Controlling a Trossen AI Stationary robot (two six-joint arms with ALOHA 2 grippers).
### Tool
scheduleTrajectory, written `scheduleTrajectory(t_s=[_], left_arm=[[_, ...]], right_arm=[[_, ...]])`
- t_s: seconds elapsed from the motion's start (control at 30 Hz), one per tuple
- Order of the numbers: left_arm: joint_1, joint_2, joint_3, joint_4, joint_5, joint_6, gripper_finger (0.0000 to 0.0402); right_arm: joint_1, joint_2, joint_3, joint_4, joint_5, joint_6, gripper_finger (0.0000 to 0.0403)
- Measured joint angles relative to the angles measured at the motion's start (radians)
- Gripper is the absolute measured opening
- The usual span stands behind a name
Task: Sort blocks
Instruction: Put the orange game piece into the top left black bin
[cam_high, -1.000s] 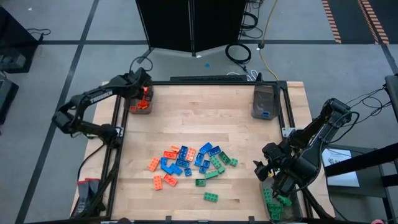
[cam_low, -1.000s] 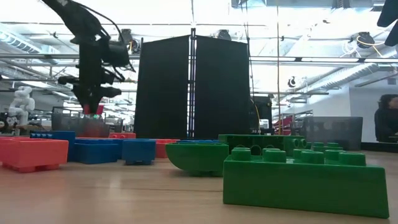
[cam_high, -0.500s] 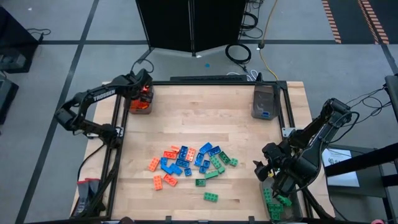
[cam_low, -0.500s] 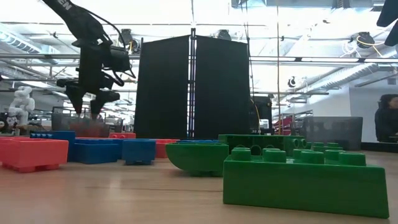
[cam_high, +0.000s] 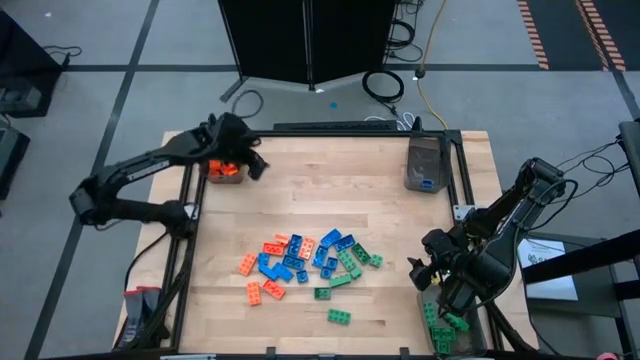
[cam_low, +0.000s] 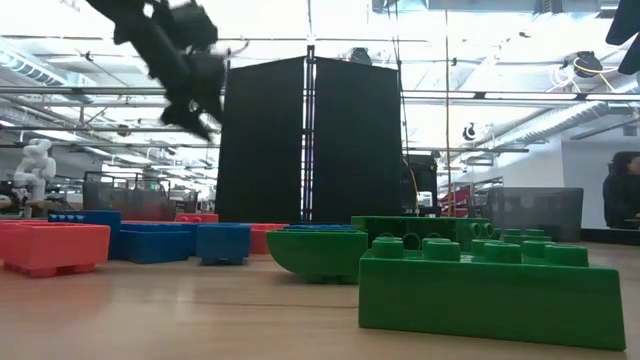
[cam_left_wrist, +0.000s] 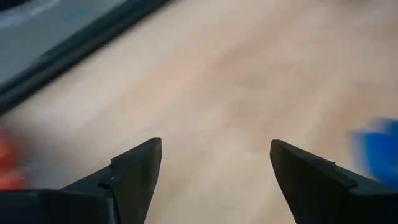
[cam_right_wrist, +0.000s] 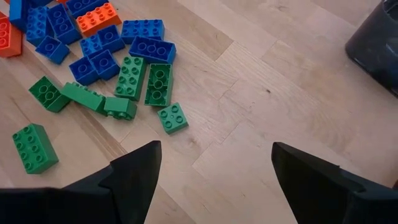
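Left arm up at the far-left corner, right arm parked raised at the near right

The left gripper (cam_high: 252, 163) sits raised over the table's far-left corner, just right of the bin with orange bricks (cam_high: 224, 170), elbow folded out past the table's left edge, fingers (cam_left_wrist: 134, 171) spread with nothing between them. White lettering runs along its forearm but I can't read it. The right gripper (cam_high: 428, 272) hangs by the near-right edge above the bin of green bricks (cam_high: 440, 325), fingers (cam_right_wrist: 134, 171) also spread and empty. The blocks (cam_high: 305, 258), orange, blue and green, lie scattered mid-table, a bit toward the near side.
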Motion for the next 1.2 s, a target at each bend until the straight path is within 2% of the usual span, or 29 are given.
scheduleTrajectory(t_s=[0.1, 0.27, 0.5, 0.63, 0.73, 1.0, 1.2], left_arm=[[-0.146, -0.027, 0.0, 0.011, 0.07, 0.081, 0.0299], [-0.366, -0.017, -0.034, 0.0, 0.049, 0.161, 0.0299], [-0.547, 0.053, -0.108, 0.089, 0.008, 0.128, 0.0299], [-0.613, 0.107, -0.14, 0.155, 0.003, 0.097, 0.0299], [-0.64, 0.152, -0.158, 0.191, -0.076, 0.096, 0.0299], [-0.648, 0.301, -0.191, 0.282, -0.117, 0.096, 0.0299], [-0.648, 0.403, -0.192, 0.302, -0.104, 0.119, 0.0294]], right_arm=[[0.0, 0.0, 0.0, 0.0, 0.0, 0.0, 0.0299], [0.0, 0.0, 0.0, 0.001, 0.0, 0.001, 0.0299], [0.0, 0.0, 0.0, 0.002, -0.003, 0.019, 0.0299], [0.0, 0.0, 0.0, 0.003, -0.005, 0.02, 0.0299], [0.0, 0.0, 0.0, 0.004, -0.005, 0.02, 0.0299], [0.0, 0.0, 0.0, 0.006, -0.005, 0.02, 0.0299], [0.0, 0.0, 0.0, 0.008, -0.005, 0.02, 0.0299]])
